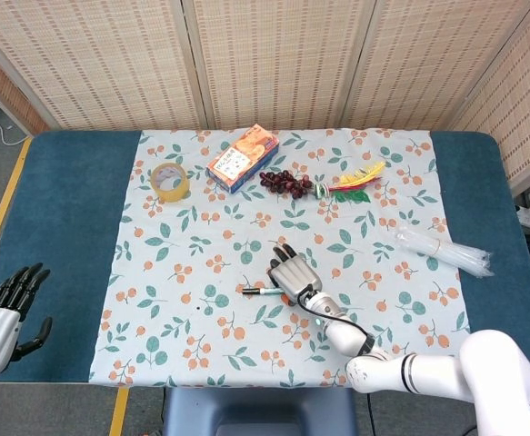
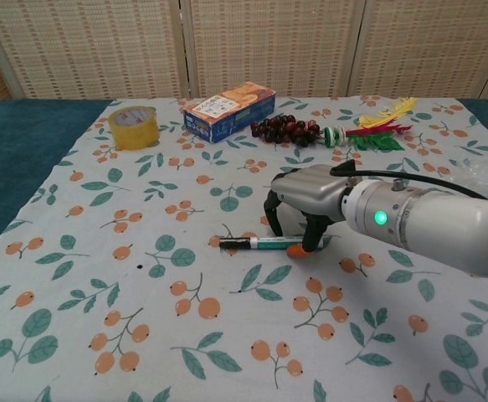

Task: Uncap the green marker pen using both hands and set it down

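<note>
The green marker pen (image 2: 260,244) lies flat on the floral cloth, black cap end to the left; in the head view only its left part (image 1: 257,292) shows. My right hand (image 2: 302,201) (image 1: 292,271) arches over the pen's right end. Its fingers (image 2: 273,216) stand behind the pen and the thumb (image 2: 313,234) comes down at the front, by an orange tip. The pen still rests on the cloth. My left hand (image 1: 10,304) hangs off the table's near left corner, fingers spread, holding nothing.
At the back stand a yellow tape roll (image 2: 133,126), an orange and blue box (image 2: 228,110), dark grapes (image 2: 285,130) and a feathered shuttlecock (image 2: 373,126). A bundle of clear plastic (image 1: 442,250) lies at the right.
</note>
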